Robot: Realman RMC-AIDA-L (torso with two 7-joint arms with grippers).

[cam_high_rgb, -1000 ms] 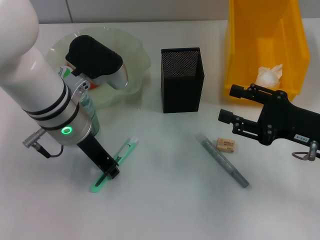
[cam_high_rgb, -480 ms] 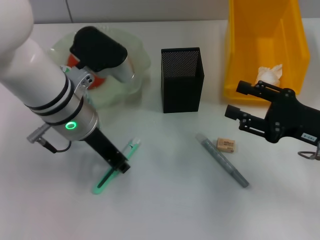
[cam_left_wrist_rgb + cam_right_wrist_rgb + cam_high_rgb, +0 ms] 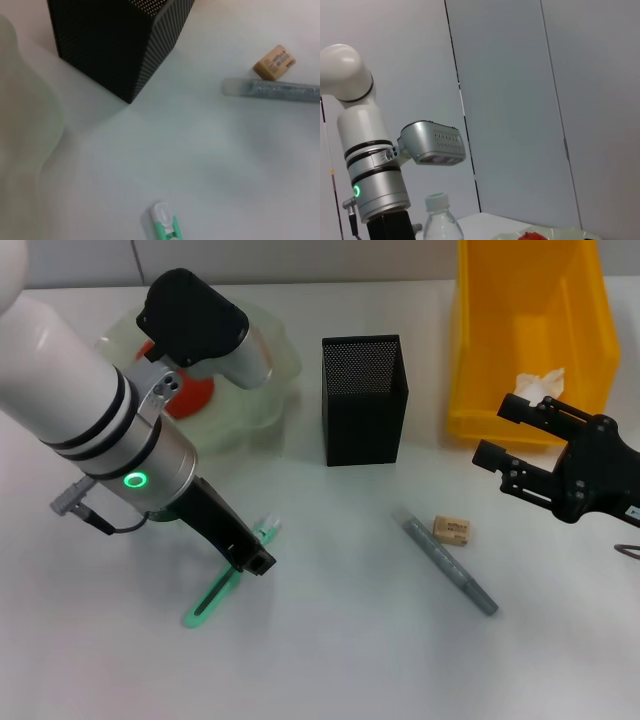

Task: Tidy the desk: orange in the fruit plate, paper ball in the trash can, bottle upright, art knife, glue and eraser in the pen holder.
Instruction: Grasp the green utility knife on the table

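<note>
Found no readable text, brand or number anywhere. Noticed faint dark print on the tan eraser [image 3: 274,62], too blurred to make out from the left wrist view and too small from the head view. Saw only a glowing green ring, not a character, on the left arm's wrist [image 3: 131,479]. Spotted nothing legible on the bottle [image 3: 439,217].

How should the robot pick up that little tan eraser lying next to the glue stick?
Come straight down on the eraser, closing across its two long sides. It is a small flat block lying on the table, and the glue stick sits close by one short end, so gripping end to end risks bumping it.
</note>
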